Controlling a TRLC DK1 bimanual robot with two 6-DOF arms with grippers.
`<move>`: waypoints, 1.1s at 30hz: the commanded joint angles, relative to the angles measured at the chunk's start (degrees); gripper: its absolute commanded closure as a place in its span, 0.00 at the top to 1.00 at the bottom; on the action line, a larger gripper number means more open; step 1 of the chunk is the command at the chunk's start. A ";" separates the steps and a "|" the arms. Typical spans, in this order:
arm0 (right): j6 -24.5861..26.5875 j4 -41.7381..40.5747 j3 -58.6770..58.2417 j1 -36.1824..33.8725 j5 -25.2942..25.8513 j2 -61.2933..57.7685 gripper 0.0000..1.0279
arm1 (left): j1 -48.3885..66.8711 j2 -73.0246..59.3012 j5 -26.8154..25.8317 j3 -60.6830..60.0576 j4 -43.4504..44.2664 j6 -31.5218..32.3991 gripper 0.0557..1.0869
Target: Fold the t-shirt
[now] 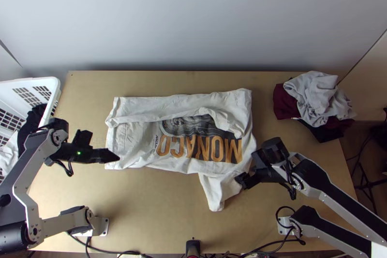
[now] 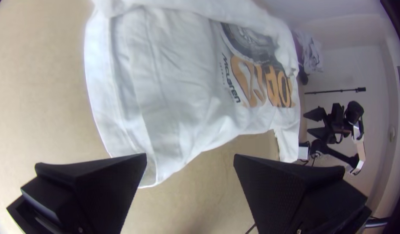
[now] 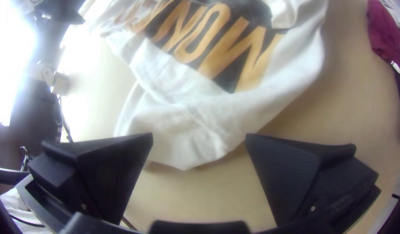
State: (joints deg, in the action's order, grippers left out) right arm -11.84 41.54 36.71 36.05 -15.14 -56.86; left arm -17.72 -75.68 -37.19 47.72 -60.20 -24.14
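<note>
White t-shirt (image 1: 130, 149) lies mid-table, print up, partly folded: a strip along its far side is turned over the print (image 1: 208, 144), rumpled at the right. One sleeve (image 1: 215, 195) juts toward the near edge of the light wooden table (image 1: 145, 209).

Left gripper (image 1: 105, 145): fingers spread, nothing held; located at the shirt's left end, near its near-left corner. Right gripper (image 1: 245, 167): fingers wide apart, nothing gripped; located beside the sleeve at the near-right corner. Contact with cloth: cannot tell.

Surroundings: heap of grey, maroon and dark clothes (image 1: 321, 100) at far right; white basket (image 1: 54, 86) at left, dark and white cloth inside.
</note>
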 commanded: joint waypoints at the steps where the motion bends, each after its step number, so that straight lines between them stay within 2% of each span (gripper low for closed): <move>1: 3.84 2.32 -0.32 1.39 -5.61 -0.97 0.96 | 4.80 -0.26 3.18 -1.32 -3.87 -4.34 0.95; 7: 7.97 5.83 0.38 1.39 -6.92 -2.55 0.96 | 4.88 -3.95 6.25 -0.70 -1.14 -4.42 0.95; 11: 7.88 5.75 0.38 5.26 -7.36 -5.01 0.96 | 4.80 -6.23 8.10 -0.62 1.67 -4.42 0.95; 19: 7.53 1.70 -1.29 12.11 -7.45 -13.45 0.96 | 4.44 -9.57 8.01 0.97 4.04 -4.07 0.95; 24: 8.14 -0.58 -2.08 12.02 -7.36 -16.70 0.96 | 4.44 -10.72 8.01 1.76 5.98 -3.37 0.95; 26: 7.70 -2.69 -1.90 11.06 -7.45 -17.85 0.90 | 4.53 -11.68 8.01 1.76 8.44 -2.14 0.95; 31: 7.79 -6.12 -1.55 9.47 -7.28 -20.66 0.90 | 4.88 -12.39 8.01 2.02 12.39 -0.64 0.94; 32: 7.79 -6.73 -1.20 8.60 -7.28 -21.01 0.90 | 4.97 -12.47 8.01 2.29 12.83 -0.56 0.90; 33: 7.70 -7.35 -0.76 7.89 -7.10 -21.27 0.84 | 4.88 -13.00 8.01 2.81 13.54 -0.29 0.79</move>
State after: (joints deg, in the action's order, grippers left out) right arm -4.16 38.44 35.35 46.41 -23.29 -74.63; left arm -13.06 -87.00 -29.69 49.41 -51.44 -25.96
